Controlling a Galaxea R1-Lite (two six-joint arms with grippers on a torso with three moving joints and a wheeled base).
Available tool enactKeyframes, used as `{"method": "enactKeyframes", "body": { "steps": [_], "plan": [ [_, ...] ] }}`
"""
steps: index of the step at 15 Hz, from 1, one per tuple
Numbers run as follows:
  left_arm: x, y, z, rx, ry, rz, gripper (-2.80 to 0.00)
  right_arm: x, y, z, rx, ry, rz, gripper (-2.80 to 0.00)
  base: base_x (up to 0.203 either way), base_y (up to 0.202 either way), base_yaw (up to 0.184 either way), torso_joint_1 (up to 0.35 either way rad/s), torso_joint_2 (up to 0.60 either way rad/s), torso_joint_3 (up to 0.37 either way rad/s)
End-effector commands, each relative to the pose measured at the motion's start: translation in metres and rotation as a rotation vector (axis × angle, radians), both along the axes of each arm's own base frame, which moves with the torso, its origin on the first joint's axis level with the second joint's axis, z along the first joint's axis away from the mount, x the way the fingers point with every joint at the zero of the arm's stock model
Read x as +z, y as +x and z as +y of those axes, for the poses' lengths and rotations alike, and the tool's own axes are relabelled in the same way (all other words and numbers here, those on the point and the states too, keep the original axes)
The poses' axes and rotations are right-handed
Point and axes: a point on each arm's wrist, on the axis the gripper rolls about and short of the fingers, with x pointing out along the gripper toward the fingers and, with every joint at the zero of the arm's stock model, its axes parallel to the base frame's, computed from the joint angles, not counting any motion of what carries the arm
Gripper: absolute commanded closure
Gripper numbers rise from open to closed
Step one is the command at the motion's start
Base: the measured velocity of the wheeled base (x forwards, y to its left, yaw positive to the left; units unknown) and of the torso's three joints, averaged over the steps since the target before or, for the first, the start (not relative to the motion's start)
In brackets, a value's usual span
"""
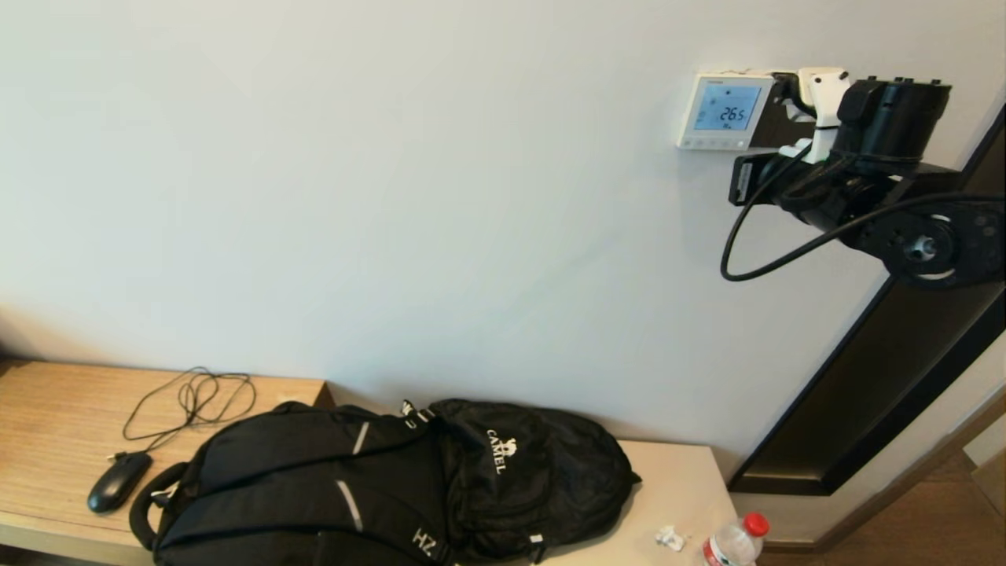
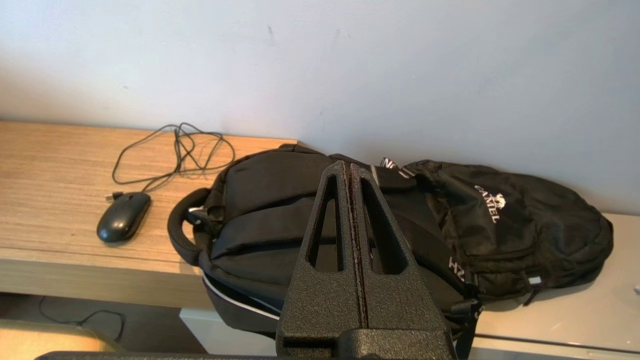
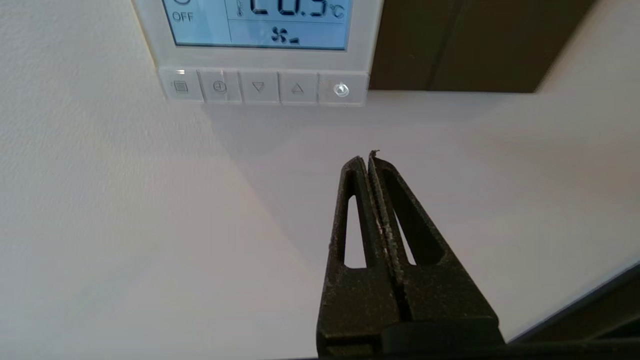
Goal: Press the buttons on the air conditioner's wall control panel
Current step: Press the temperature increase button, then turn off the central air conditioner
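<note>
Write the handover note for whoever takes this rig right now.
Right end effector: shut, empty, raised near the wall just below the control panel, touching nothing.
Left end effector: shut, empty, parked in front of the black backpack.
Panel: screen lit light blue, showing OFF and a temperature reading. Buttons run in a row of five along its bottom edge; the power button sits nearest the fingertips.
Done: arm brought to the panel.
Left: move up and press; no press is visible now.

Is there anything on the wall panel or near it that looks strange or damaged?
Nothing looks damaged. The wall control panel sits straight, its screen lit. One small oddity: the right end effector, shut, points at bare wall below the buttons, touching none of them. The left end effector is shut, in front of the backpack.
</note>
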Motion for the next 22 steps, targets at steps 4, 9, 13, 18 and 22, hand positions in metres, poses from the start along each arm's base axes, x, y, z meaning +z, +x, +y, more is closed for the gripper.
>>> {"method": "enactKeyframes", "body": {
  "steps": [4, 9, 13, 18, 22],
  "plan": [
    [0.000, 0.000, 0.000, 0.000, 0.000, -0.001, 0.00, 0.021, -0.102, -0.019, -0.014, 0.006, -0.048, 0.00, 0.000, 0.000, 0.000, 0.000, 0.00, 0.000],
    [0.000, 0.000, 0.000, 0.001, 0.000, -0.001, 0.00, 0.004, -0.214, -0.045, -0.103, -0.001, -0.100, 0.00, 0.000, 0.000, 0.000, 0.000, 0.00, 0.000],
    [0.000, 0.000, 0.000, 0.001, 0.000, -0.001, 0.00, -0.023, -0.286, -0.060, -0.253, -0.026, -0.085, 0.00, 0.000, 0.000, 0.000, 0.000, 0.00, 0.000],
    [0.000, 0.000, 0.000, 0.000, 0.000, -0.001, 0.00, -0.098, -0.331, -0.054, -0.236, -0.003, 0.086, 0.00, 0.000, 0.000, 0.000, 0.000, 0.00, 0.000],
    [0.000, 0.000, 0.000, 0.000, 0.000, 0.000, 0.00, -0.146, -0.339, -0.046, 0.046, 0.026, 0.157, 0.00, 0.000, 0.000, 0.000, 0.000, 0.00, 0.000]
  ]
}}
